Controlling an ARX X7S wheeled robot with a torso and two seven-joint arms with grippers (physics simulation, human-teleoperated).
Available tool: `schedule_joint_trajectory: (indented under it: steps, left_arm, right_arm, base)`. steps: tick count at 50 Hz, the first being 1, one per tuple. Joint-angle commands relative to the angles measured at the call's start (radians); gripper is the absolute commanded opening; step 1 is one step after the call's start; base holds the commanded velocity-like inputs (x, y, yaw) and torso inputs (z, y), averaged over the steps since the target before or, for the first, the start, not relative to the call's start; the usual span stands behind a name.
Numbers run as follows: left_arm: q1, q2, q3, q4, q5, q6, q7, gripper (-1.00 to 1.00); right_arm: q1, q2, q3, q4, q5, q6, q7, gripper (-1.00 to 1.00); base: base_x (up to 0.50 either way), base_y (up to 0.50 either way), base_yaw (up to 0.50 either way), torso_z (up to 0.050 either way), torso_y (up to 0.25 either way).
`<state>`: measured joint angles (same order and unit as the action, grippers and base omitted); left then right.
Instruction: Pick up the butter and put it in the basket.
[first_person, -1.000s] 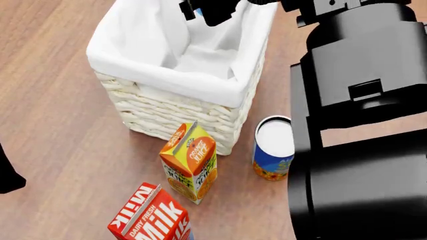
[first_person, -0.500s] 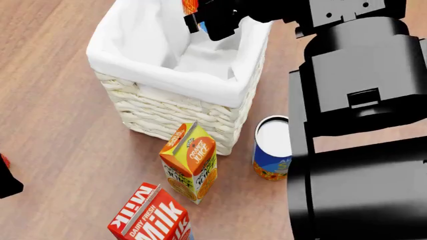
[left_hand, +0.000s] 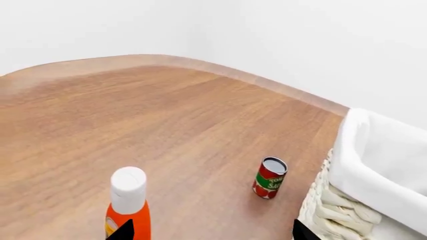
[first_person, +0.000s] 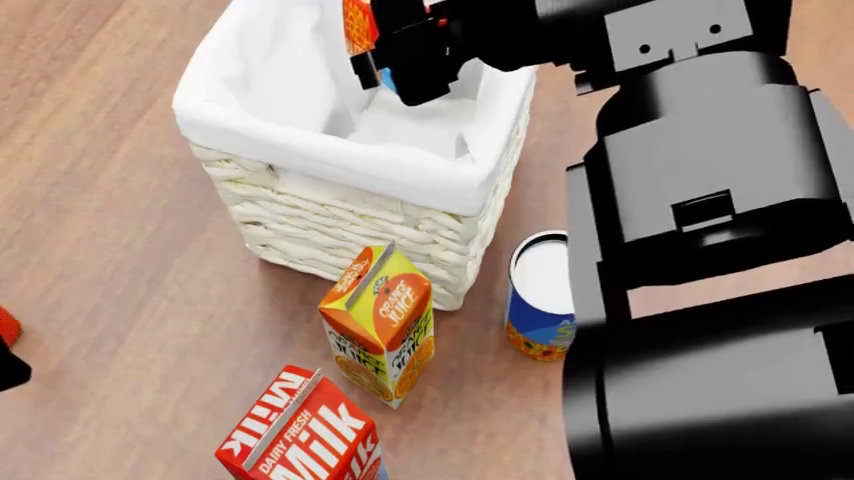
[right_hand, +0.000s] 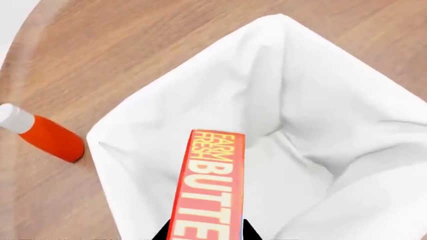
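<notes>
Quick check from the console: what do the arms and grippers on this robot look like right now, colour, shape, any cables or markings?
The right arm is matte black throughout, built of chunky rounded segments with blocky housings, small round screw holes and a rectangular recess. No cables or printed markings are visible. The right gripper is black and angular too. Of the left gripper only two black pointed fingertips show in its wrist view.

The views showed one basket, one butter box, two cartons, juice and milk, two cans, blue and red, and one orange bottle.
</notes>
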<state>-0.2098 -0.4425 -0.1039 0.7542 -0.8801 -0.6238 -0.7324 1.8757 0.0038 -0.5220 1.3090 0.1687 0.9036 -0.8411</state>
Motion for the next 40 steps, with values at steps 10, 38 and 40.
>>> schedule_joint_trajectory:
  steps: [10,38,40]
  left_arm:
    - [-0.005,-0.02,-0.023,0.017,-0.046,-0.018,-0.028,1.0]
    - [-0.001,-0.03,-0.02,0.025,-0.059,-0.016,-0.038,1.0]
    - [-0.002,-0.03,-0.02,0.021,-0.058,-0.014,-0.037,1.0]
  right_arm:
    - [-0.006,-0.003,0.014,0.0,0.034,0.018,-0.025,-1.0]
    - [-0.002,-0.001,0.16,0.0,-0.098,-0.054,0.013,1.0]
    - [-0.002,0.001,0.174,0.0,-0.112,-0.075,0.024,1.0]
  base:
    - [0.0,0.0,0.0,0.0,0.001]
    - [0.0,0.0,0.0,0.0,0.001]
    - [0.0,0.0,0.0,0.0,0.0]
